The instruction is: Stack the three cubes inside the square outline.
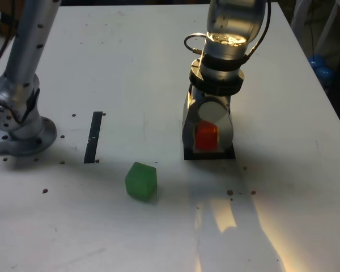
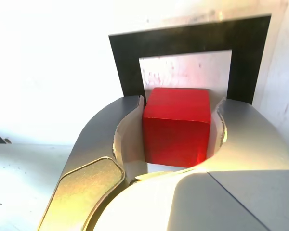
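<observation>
In the exterior view, the tool (image 1: 207, 137) stands upright right of centre, pinching the red cube (image 1: 206, 136) over the square outline (image 1: 209, 154), presumably to seat it as the stack's base. The matte green cube (image 1: 141, 181) lies tilted, lower centre on the white speckled tabletop (image 1: 283, 170); no yellow cube shows.

In the wrist view, curved metal fingers (image 2: 130, 125) flank the plain-faced red cube (image 2: 177, 126), at centre, with the outline's thick black border (image 2: 188, 41) above it.
</observation>
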Controlling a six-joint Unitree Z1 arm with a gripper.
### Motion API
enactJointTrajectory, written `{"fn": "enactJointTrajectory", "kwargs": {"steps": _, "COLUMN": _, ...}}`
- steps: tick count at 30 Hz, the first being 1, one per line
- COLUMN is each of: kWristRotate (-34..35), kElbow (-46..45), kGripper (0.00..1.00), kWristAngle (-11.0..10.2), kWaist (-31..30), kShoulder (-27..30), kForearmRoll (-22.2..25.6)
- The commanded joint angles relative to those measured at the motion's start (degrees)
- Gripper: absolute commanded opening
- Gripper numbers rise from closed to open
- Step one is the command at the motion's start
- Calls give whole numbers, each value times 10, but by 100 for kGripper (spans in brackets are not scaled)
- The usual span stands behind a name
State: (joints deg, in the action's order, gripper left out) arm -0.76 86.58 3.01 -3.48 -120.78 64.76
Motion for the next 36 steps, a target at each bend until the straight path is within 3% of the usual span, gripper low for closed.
{"fn": "enactJointTrajectory", "kwargs": {"steps": 1, "kWristRotate": -6, "kElbow": -8, "kGripper": 90, "kWristAngle": 3, "kWaist": 5, "kShoulder": -4, "kForearmRoll": -7}}
{"fn": "enactJointTrajectory", "kwargs": {"steps": 4, "kWristRotate": -9, "kElbow": -14, "kGripper": 99, "kWristAngle": 5, "kWaist": 10, "kShoulder": -3, "kForearmRoll": -10}}
{"fn": "enactJointTrajectory", "kwargs": {"steps": 10, "kWristRotate": -9, "kElbow": -19, "kGripper": 99, "kWristAngle": 2, "kWaist": 12, "kShoulder": 12, "kForearmRoll": -11}}
{"fn": "enactJointTrajectory", "kwargs": {"steps": 16, "kWristRotate": -10, "kElbow": -33, "kGripper": 99, "kWristAngle": -17, "kWaist": 27, "kShoulder": 69, "kForearmRoll": 5}}
{"fn": "enactJointTrajectory", "kwargs": {"steps": 23, "kWristRotate": -26, "kElbow": -31, "kGripper": 99, "kWristAngle": -28, "kWaist": 82, "kShoulder": 86, "kForearmRoll": 20}}
{"fn": "enactJointTrajectory", "kwargs": {"steps": 36, "kWristRotate": -28, "kElbow": 19, "kGripper": 99, "kWristAngle": -32, "kWaist": 211, "kShoulder": 53, "kForearmRoll": 29}}
